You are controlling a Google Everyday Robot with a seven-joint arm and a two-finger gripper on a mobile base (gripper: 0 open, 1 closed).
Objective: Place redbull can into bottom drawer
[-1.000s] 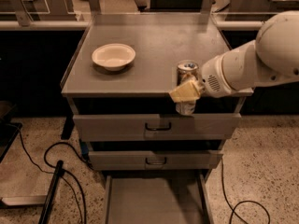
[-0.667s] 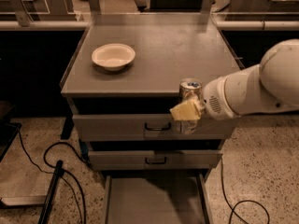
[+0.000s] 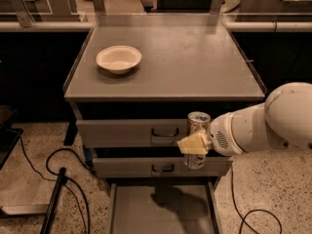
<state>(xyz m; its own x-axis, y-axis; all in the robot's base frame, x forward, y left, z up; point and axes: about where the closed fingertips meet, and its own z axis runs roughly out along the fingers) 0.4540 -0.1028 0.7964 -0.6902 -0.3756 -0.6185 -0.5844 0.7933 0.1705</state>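
My gripper comes in from the right on a white arm and is shut on the redbull can. The can is slim and silver, upright, with its shiny top showing. It hangs in the air in front of the two upper drawers, right of their dark handles. The bottom drawer is pulled open below, a wide shallow grey tray with a flat bare floor. The can is above the drawer's right part, and its shadow falls on the drawer floor.
A cream bowl sits on the cabinet top at the left. Black cables and a dark pole lie on the speckled floor to the left. Another cable loops on the floor at the right.
My gripper has carried the can down from cabinet-top level to in front of the upper drawers, nearer the open bottom drawer. The bowl has not moved.
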